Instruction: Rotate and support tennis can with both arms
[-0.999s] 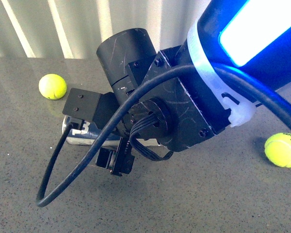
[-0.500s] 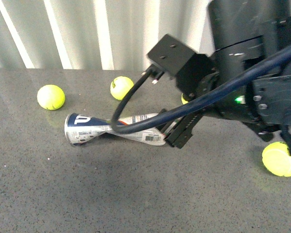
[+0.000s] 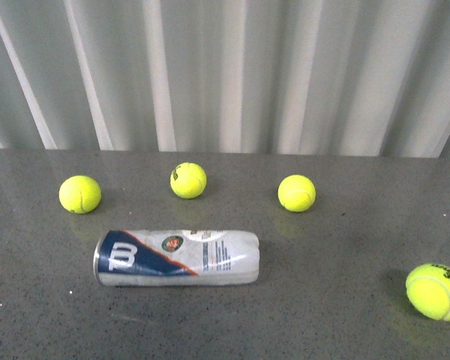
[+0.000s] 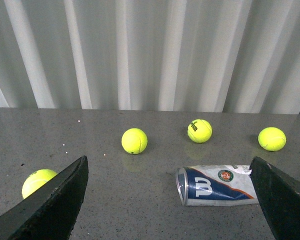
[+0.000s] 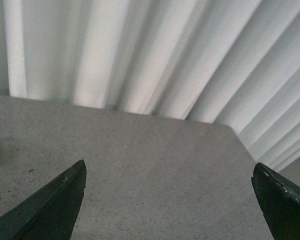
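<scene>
The tennis can lies on its side on the grey table, silver rim to the left, navy-and-white label with the white "W" facing up. Neither arm shows in the front view. In the left wrist view the can lies ahead of the left gripper, over towards one finger and partly hidden behind it. That gripper is open and holds nothing. The right gripper is also open, with only bare table between its fingers and no can in its view.
Three yellow-green tennis balls lie in a row behind the can, and another ball is at the front right. A corrugated white wall closes the table's far edge. The table corner shows in the right wrist view.
The black arm with its cable that filled the front view has pulled out of sight. The can now lies alone on the table, fully uncovered, with all the balls visible.
</scene>
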`<state>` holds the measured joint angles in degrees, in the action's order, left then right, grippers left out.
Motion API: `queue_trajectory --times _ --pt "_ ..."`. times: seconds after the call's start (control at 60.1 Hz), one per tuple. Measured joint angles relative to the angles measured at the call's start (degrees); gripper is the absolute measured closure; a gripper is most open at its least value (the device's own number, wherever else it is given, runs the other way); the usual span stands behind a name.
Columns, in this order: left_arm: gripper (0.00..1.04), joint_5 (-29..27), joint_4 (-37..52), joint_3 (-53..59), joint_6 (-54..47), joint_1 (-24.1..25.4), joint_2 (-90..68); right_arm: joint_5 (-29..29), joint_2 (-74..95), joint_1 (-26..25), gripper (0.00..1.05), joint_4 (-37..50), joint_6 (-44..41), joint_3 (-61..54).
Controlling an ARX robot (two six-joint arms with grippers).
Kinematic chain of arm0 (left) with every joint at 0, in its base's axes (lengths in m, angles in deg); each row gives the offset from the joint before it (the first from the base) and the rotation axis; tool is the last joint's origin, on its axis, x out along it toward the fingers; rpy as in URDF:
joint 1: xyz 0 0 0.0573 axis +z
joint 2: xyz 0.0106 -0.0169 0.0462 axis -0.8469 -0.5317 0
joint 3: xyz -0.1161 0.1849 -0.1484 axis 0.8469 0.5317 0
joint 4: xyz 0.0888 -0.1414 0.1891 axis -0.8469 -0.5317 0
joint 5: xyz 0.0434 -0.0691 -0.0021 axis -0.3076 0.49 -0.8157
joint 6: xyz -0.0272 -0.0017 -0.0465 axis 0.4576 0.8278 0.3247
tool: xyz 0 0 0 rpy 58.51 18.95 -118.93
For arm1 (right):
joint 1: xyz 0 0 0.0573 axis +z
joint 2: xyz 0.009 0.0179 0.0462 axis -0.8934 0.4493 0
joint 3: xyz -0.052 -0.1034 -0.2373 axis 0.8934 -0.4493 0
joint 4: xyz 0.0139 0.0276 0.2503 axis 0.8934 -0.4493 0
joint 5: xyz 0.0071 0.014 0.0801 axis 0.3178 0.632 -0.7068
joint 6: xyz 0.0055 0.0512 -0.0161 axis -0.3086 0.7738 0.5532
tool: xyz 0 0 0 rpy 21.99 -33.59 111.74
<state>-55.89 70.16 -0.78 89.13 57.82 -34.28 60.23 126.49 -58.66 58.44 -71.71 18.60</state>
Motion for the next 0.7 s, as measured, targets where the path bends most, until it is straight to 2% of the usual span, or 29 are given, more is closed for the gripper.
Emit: queue_trajectory --times 0.183,0.283,0.35,0.45,0.483,0.699 --pt "0.07 0.0 0.0 0.0 0.0 0.0 0.0 4.0 -26.1 3.2 0.07 -9.7 -1.2 -7.7" --pt "0.07 0.0 0.0 0.0 0.0 0.0 0.0 6.8 -41.3 8.0 0.07 -21.2 0.2 -9.1" --pt "0.07 0.0 0.0 0.0 0.0 0.0 0.0 10.0 -48.2 12.0 0.07 -22.0 -0.2 -10.7" --pt "0.07 0.1 0.0 0.0 0.0 0.0 0.0 -3.5 -51.5 10.7 0.24 -33.8 8.6 -10.1" --pt "0.07 0.0 0.0 0.0 0.0 0.0 0.0 -6.4 -52.3 10.3 0.31 -35.0 11.3 -11.9" --pt "0.07 0.0 0.0 0.0 0.0 0.0 0.0 -12.0 -57.3 5.6 0.7 -34.6 16.4 -19.0"
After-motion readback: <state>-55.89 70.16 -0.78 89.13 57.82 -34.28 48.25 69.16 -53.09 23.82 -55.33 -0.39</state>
